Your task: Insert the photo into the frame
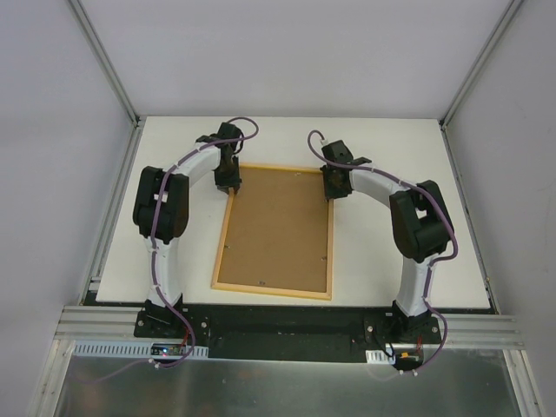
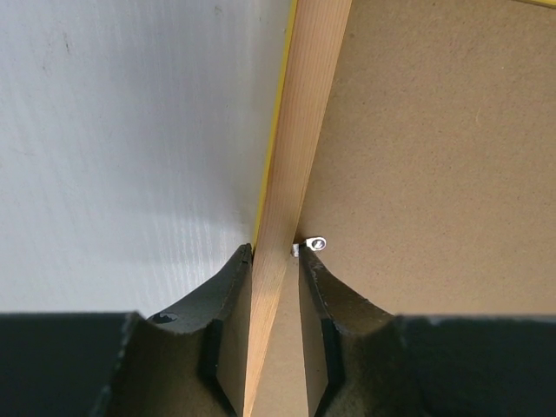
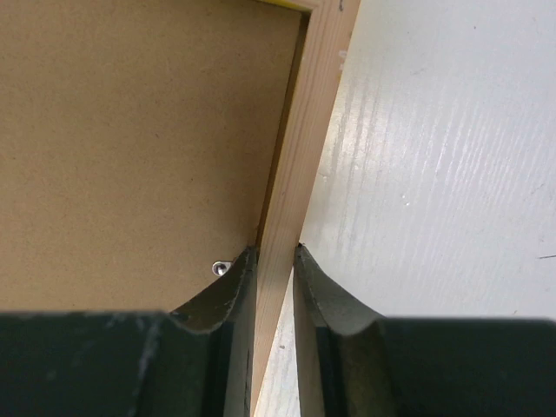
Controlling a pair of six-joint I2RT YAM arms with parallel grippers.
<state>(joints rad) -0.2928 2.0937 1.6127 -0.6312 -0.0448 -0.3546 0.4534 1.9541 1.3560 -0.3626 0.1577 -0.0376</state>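
The frame [image 1: 274,290] lies back side up on the white table [image 1: 408,148], pale wood rails around a plain brown backing board [image 1: 278,230]. My left gripper [image 1: 228,184] is at the frame's far left corner, shut on the left rail [image 2: 304,113], one finger on each side; a thin yellow edge shows beside it. My right gripper [image 1: 331,189] is at the far right corner, shut on the right rail [image 3: 300,148]. The grippers also show in the wrist views, the left gripper [image 2: 276,250] and the right gripper [image 3: 278,249]. The photo is not in view.
A small metal tab [image 2: 316,245] sits on the backing board by my left gripper's inner finger, and another tab [image 3: 221,268] by my right one. Grey walls with slanted metal posts [image 1: 104,61] enclose the table on three sides.
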